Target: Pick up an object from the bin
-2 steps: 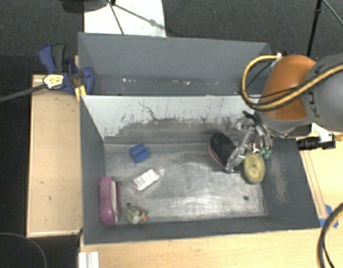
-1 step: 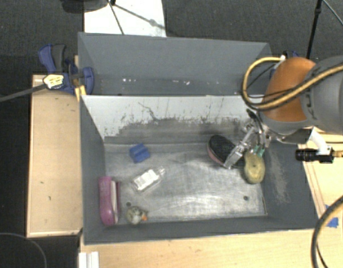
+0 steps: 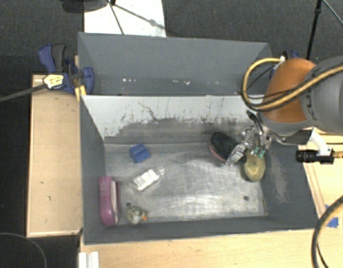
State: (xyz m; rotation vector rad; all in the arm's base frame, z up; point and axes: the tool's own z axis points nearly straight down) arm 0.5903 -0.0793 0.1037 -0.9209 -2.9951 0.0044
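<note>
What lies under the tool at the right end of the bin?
A yellowish-olive lump lies just beneath the tool, with a dark oval thing beside it. The tool covers the lump's top, so contact cannot be judged.

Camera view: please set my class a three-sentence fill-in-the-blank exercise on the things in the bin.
1. The small block towards the back of the bin is ___ in colour.
2. The long pink thing lies at the view's ___ side of the bin.
3. Beside the gripper lie a yellowish lump and an oval thing coloured ___.
Missing words: blue; left; black.
</note>
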